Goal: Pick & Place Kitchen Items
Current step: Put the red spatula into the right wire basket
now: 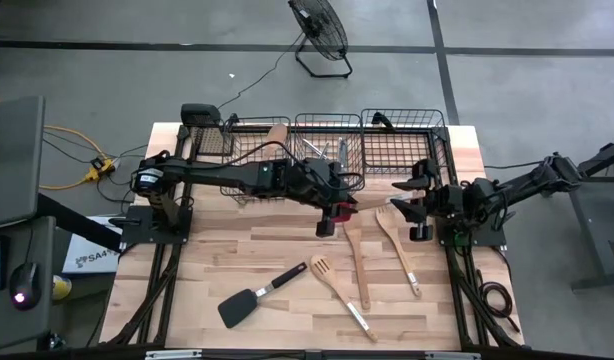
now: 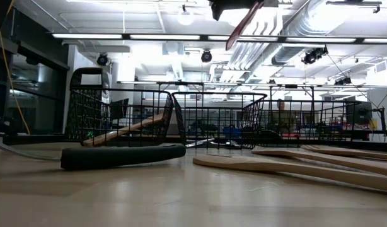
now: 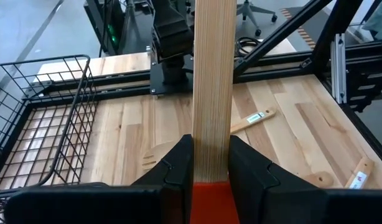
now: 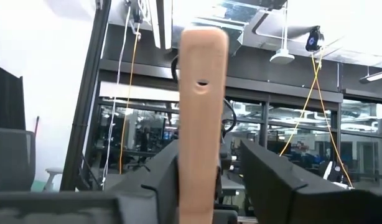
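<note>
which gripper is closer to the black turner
Left. The left gripper hangs mid-table holding the red spatula, up and right of the black turner. The right gripper is farther right.

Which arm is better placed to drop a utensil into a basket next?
Left: left gripper is shut on the red-headed spatula, raised beside the middle basket; right gripper is farther, over the table's right side.

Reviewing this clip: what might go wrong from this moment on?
1. The left gripper pinches the spatula close to its red head, so the long handle juts out; it may twist, slip, or catch the wire basket beside it.
2. If it drops, it would likely land among the wooden spoons on the table.
3. The right gripper, closing on the same spatula's handle, works close by; the arms might bump.
</note>
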`<action>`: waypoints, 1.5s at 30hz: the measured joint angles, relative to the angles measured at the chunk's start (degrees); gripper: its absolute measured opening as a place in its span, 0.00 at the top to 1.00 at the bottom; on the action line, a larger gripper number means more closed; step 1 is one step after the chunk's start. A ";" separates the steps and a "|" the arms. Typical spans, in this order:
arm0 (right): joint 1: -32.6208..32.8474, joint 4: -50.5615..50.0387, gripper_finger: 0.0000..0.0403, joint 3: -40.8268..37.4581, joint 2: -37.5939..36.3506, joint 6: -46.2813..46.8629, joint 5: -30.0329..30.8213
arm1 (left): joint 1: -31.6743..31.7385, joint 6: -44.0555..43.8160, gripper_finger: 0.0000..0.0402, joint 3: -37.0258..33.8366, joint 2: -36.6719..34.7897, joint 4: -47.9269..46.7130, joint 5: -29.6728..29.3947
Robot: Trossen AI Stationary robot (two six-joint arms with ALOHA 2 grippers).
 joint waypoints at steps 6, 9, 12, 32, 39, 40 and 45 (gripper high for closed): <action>0.02 -0.43 0.80 0.00 0.01 -0.01 -0.32 | 0.02 -0.35 0.83 -0.02 0.00 -0.02 -0.20; 0.04 -0.99 0.87 0.00 -0.01 0.25 -0.38 | 0.02 -0.03 0.82 -0.02 0.00 -0.07 -0.37; 0.04 -1.71 0.87 0.02 -0.01 0.58 -0.34 | 0.02 0.01 0.80 -0.02 0.03 -0.42 -0.35; -0.04 -3.37 0.87 0.40 0.03 -4.26 18.90 | -0.04 2.15 0.71 0.00 -3.48 -13.63 -12.48; -0.26 -16.29 0.87 8.42 0.78 -9.62 32.38 | 0.39 2.03 0.71 -0.07 -6.96 -22.33 -14.11; -0.57 -18.43 0.87 9.75 1.14 -10.53 34.62 | 0.62 2.00 0.71 -0.13 -7.54 -23.55 -14.08; -2.50 -26.45 0.87 15.19 2.64 -14.80 44.31 | 2.31 1.88 0.71 -0.10 -8.07 -24.11 -13.14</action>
